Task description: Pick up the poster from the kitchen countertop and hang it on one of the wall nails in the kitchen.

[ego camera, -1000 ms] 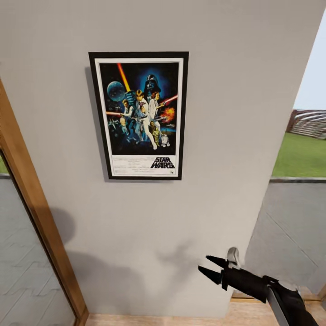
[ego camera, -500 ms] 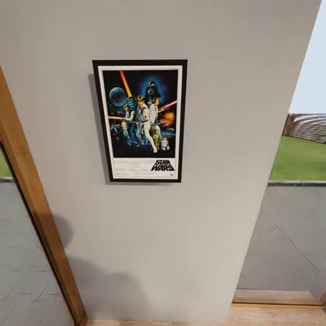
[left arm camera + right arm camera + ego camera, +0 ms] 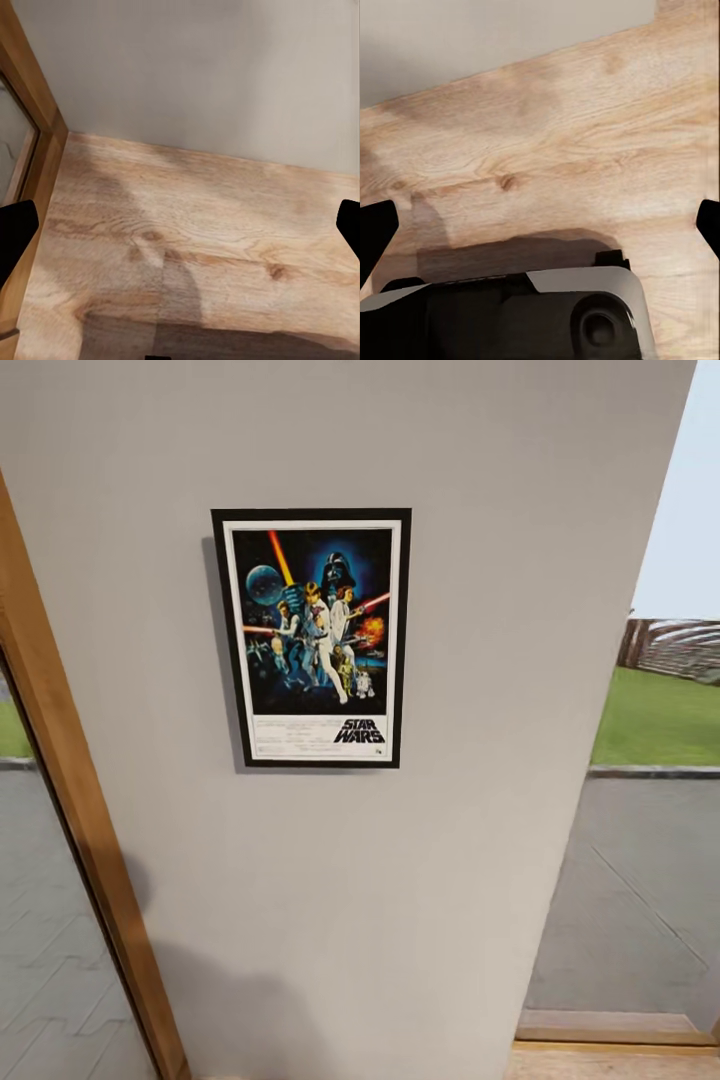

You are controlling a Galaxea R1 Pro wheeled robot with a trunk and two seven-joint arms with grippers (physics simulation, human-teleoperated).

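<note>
The Star Wars poster [image 3: 312, 638] hangs upright and flat against the light grey wall [image 3: 400, 880] in the head view, black frame and white border fully visible. Nothing holds it. The wall nail is hidden, and the kitchen countertop is out of view. In the left wrist view my left gripper [image 3: 180, 232] is open, its dark fingertips [image 3: 15, 240] wide apart over the wooden floor [image 3: 195, 247]. My right gripper [image 3: 540, 229] is open too, pointing down at the floor with nothing between its fingers.
A wooden door frame [image 3: 70, 830] runs down the left of the wall. To the right is a glazed opening [image 3: 640, 810] onto paving and lawn. Part of my own dark and grey body [image 3: 525, 315] lies below the right gripper.
My right arm, low at the right one second ago, has dropped out of the head view. The camera has shifted, so the poster sits a little lower and smaller in the picture.
</note>
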